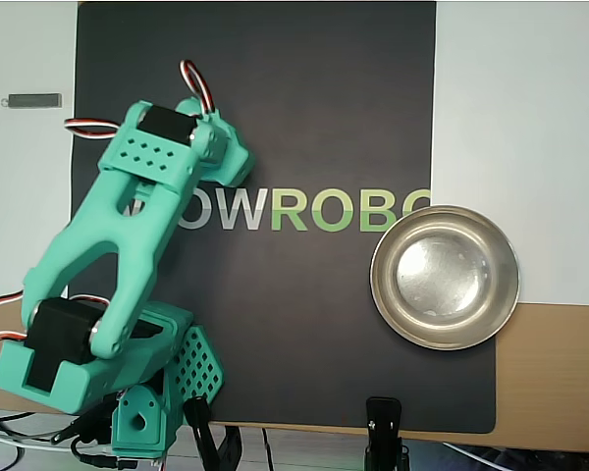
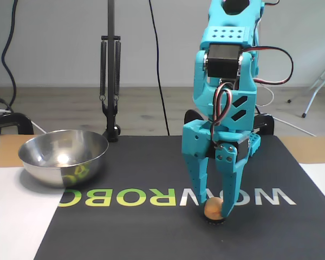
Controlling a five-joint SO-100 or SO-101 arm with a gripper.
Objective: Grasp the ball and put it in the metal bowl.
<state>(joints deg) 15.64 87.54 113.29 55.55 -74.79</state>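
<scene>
Gripper stands vertical over the mat, jaws pinching the ball between their tips. Metal bowl sits empty, well apart, awaiting the transfer.

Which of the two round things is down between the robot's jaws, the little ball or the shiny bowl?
The small orange ball, sitting low between the teal jaws on the dark mat. The metal bowl stands empty, off to the left in the fixed view.

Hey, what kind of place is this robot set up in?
Likely a hobby or home robotics bench: a printed teal arm on a logo mat, loose cables, a clamp stand, wood floor behind. Its claw straddles the ball; a bowl sits nearby.
</scene>
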